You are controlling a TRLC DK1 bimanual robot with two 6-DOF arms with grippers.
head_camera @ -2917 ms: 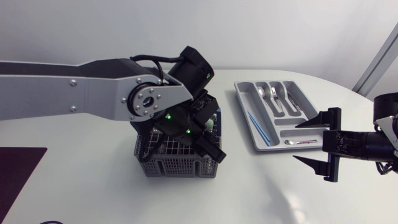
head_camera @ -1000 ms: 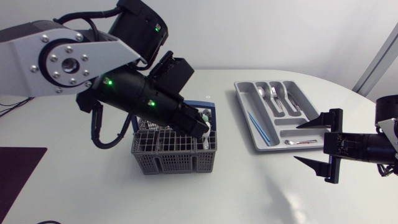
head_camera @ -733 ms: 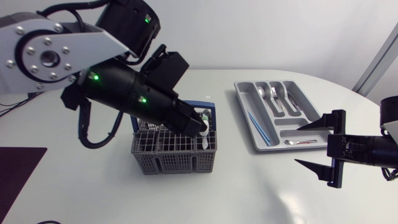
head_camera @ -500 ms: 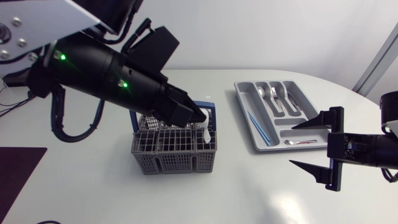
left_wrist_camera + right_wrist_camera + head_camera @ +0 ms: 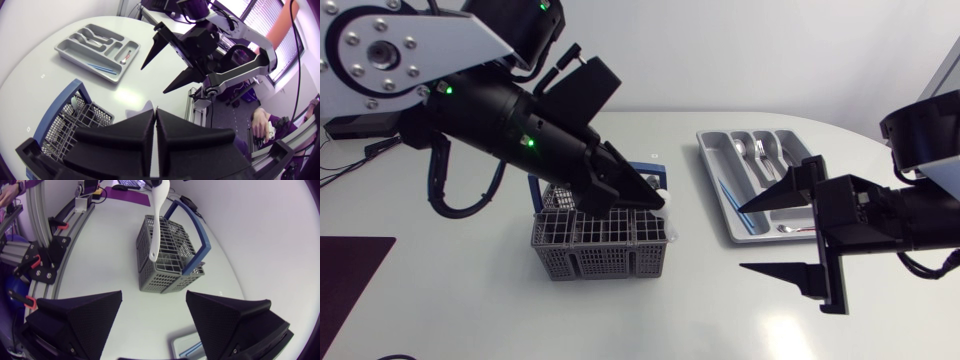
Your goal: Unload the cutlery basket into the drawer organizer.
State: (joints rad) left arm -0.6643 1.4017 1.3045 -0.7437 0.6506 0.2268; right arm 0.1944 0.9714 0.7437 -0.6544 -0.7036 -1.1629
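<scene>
Above the cutlery basket (image 5: pixel 600 250), our left gripper (image 5: pixel 658 203) is clamped on a white utensil (image 5: pixel 157 225), with the fingers pressed nearly together around its upper end. The right wrist view shows it best. The piece hangs straight down over the basket's compartments, just beside the blue carry handle (image 5: pixel 192 235). We can't tell whether its lower end has cleared the basket rim, or what kind of utensil it is, since the gripped end is hidden.

Change: a few seconds ago that gripper was down at the basket's top rim. It has since pulled up with the piece.

Our right gripper (image 5: pixel 765 237) was parked well apart from the basket, out past the drawer organizer (image 5: pixel 715 185). It has now swung in toward the basket with its jaws spread wide and nothing between them, facing the hanging utensil.

Our read: extraction is done for this item, placement is not. The right arm closing in looks like setup for a handover, but that's a guess.

The organizer sits near the basket on the right arm's side. It already holds a few metal pieces and a thin blue one (image 5: pixel 738 205).
</scene>
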